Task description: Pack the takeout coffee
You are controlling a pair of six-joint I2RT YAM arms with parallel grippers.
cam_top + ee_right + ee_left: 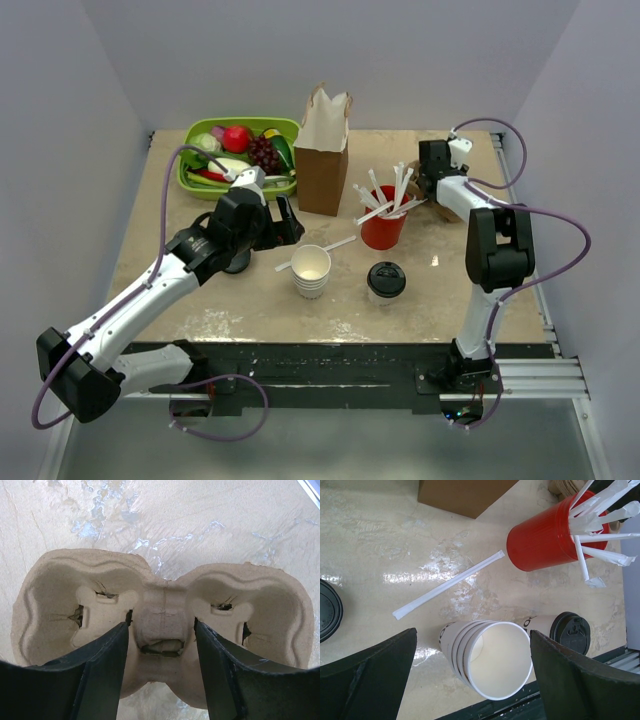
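Plainly, the white, black-lidded takeout coffee [386, 281] stands upright; left gripper [472, 631] gapes empty, right gripper [161, 625] unclear.

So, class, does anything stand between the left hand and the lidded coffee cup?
Yes. The stack of lidless cups stands between the open left hand and the coffee cup, close beside the coffee. A loose wrapped straw also lies across that line.

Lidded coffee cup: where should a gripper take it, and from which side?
Grip the paper wall of the lidded coffee cup just under its black lid, fingers level. It stands upright, and the overhanging lid rim should stop slipping. Come from the near right: the cup stack stands close on its left, the red cup behind.
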